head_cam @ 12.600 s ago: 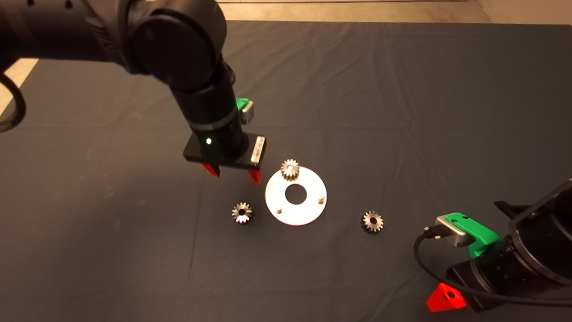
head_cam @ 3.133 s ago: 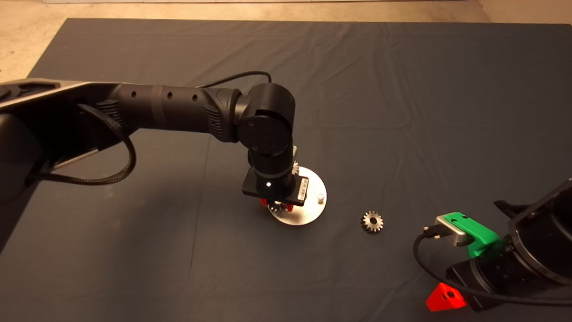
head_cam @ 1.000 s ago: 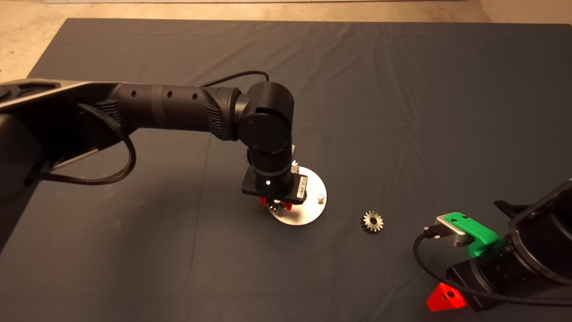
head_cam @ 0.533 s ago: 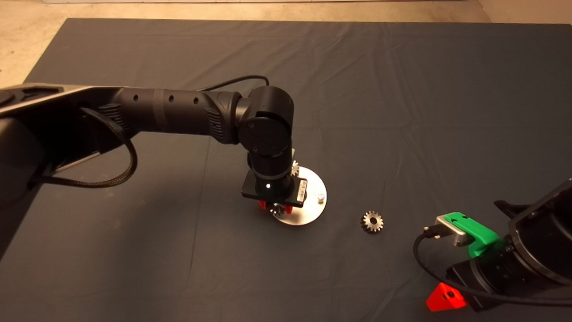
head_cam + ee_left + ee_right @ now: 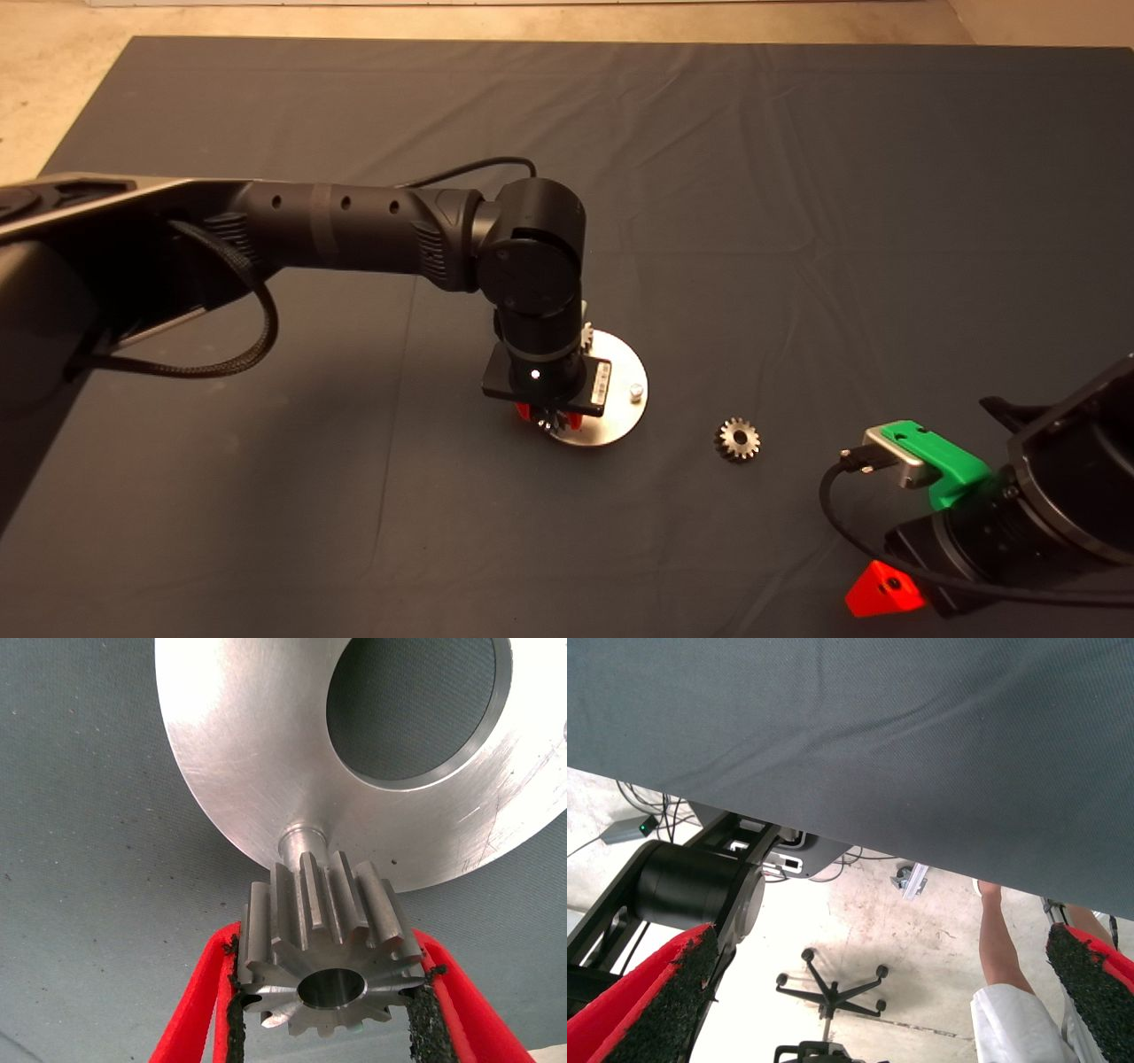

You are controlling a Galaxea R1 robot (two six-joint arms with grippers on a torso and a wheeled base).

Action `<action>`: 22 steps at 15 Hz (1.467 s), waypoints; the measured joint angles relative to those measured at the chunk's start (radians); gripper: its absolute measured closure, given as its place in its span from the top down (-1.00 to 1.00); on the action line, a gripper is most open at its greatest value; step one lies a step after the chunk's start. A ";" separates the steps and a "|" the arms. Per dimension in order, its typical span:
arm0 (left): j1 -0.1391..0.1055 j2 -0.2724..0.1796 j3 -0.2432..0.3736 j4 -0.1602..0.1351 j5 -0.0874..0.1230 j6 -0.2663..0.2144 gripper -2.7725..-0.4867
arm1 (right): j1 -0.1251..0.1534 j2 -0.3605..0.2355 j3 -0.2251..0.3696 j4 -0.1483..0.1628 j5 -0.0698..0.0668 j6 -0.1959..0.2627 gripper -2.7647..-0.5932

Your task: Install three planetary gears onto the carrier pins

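The left gripper (image 5: 328, 992) squeezed a gear (image 5: 330, 961) above a pin (image 5: 299, 835); the head view hid that pin. The right gripper (image 5: 877, 992) waited open.

Mat (image 5: 797, 221) around disc (image 5: 620, 416) open

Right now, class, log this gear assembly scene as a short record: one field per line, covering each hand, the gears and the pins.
left hand: shut on a gear, held just over a pin on the disc
right hand: open, parked at the mat's lower right
gear on far pin: mostly hidden by the arm
loose gear: flat on the mat, right of the disc
bare pin: empty
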 joint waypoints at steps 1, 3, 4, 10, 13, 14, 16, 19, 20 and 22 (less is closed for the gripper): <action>0.000 0.000 0.000 0.000 0.000 0.000 -0.60 | 0.000 0.000 0.000 0.000 0.000 0.000 1.00; 0.000 0.000 0.000 0.000 0.000 0.000 -0.60 | 0.000 0.000 0.000 0.000 0.000 0.000 1.00; 0.000 0.000 0.000 0.000 0.000 0.000 -0.60 | 0.000 0.000 0.000 0.000 0.000 0.000 1.00; 0.000 0.000 -0.011 0.000 0.000 0.001 -0.60 | 0.000 0.000 0.000 0.000 0.000 0.000 1.00; 0.000 0.001 -0.013 -0.002 0.000 0.002 -0.60 | 0.000 0.000 0.000 0.000 0.000 0.000 1.00; 0.000 0.001 -0.013 -0.002 0.000 0.002 -0.60 | 0.000 0.000 0.000 0.000 0.000 0.000 1.00; 0.000 0.000 -0.013 -0.002 0.000 0.002 -0.60 | 0.000 0.000 0.000 0.000 0.000 0.000 1.00; 0.000 0.001 -0.016 -0.004 0.000 0.004 -0.60 | 0.000 0.000 0.000 0.000 0.000 0.000 1.00; 0.000 0.002 -0.019 -0.005 0.000 0.005 -0.60 | 0.000 0.000 0.000 0.000 0.000 0.000 1.00; 0.000 0.003 -0.024 -0.010 0.000 0.009 -0.60 | 0.000 0.000 0.000 0.000 0.000 0.000 1.00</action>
